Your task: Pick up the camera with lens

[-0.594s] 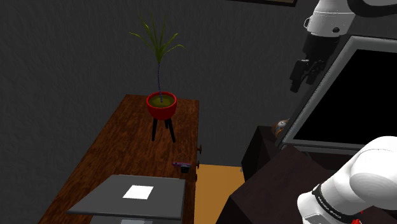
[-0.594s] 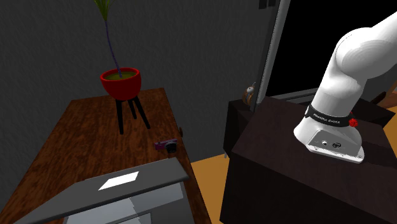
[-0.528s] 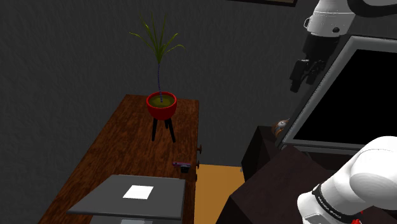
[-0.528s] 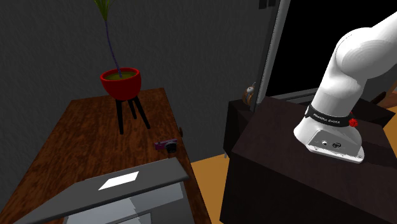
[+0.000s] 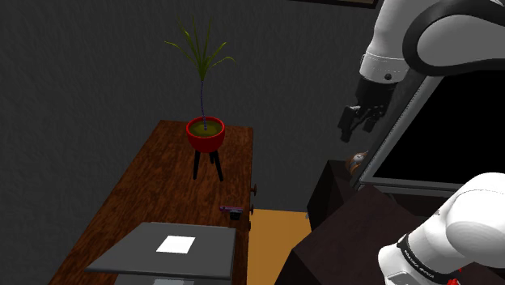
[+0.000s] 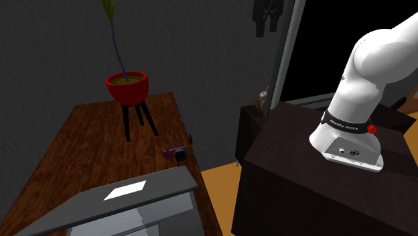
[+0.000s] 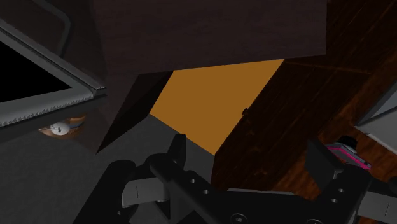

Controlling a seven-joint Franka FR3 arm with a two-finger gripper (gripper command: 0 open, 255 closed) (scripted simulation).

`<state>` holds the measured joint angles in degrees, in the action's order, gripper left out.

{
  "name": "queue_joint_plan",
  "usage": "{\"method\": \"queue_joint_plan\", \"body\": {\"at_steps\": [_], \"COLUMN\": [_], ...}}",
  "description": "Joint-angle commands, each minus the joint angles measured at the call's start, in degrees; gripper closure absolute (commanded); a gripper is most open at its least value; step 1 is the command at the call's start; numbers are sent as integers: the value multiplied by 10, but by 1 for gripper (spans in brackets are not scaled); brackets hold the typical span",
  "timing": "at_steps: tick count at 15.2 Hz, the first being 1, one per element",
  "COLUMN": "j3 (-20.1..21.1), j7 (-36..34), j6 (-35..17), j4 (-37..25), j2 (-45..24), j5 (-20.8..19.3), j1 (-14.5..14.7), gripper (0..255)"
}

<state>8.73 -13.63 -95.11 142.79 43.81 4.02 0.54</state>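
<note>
The gripper (image 5: 358, 120) is hanging high beside a grey frame (image 5: 398, 129) that is bordering a black area, and its 2 fingers (image 7: 321, 164) are standing spread with nothing between them. The camera (image 5: 234, 211), a small purple body with a dark lens, is lying on the wooden table (image 5: 154, 194) right at its edge. In the shoulder view it is sitting at about 7 o'clock from the gripper, well apart from it. A red potted plant (image 5: 205, 133) on thin legs is standing at 11 o'clock from the camera, and a grey slab (image 5: 166, 249) is lying at 8 o'clock, near it. The main risk is probably that edge: a finger landing off-centre could be shoving the camera over onto the orange floor (image 5: 275, 243). A descent drifting toward 11 o'clock could be clipping the plant's legs, and the lens may twist the body as the fingers close.
</note>
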Motion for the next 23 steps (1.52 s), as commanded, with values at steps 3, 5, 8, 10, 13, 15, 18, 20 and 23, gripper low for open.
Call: {"method": "queue_joint_plan", "body": {"at_steps": [3, 5, 8, 10, 13, 15, 18, 20, 23], "j3": [41, 63, 97, 120, 157, 182, 219, 243, 268], "j7": [-52, -77, -117, -144, -189, -222, -281, -330, -424], "j6": [-83, -124, -189, -233, -300, -344, -407, -446, -494], "j4": [45, 60, 76, 81, 82, 77, 63, 49, 19], "j2": [-25, -45, -85, -117, -175, -218, -291, -344, -430], "j5": [28, 41, 56, 63, 65, 58, 30, -4, -89], "j1": [9, 13, 17, 17, 13, 7, -9, -22, -39], "gripper": [0, 0, 0, 0, 0, 0, 0, 0, 0]}}
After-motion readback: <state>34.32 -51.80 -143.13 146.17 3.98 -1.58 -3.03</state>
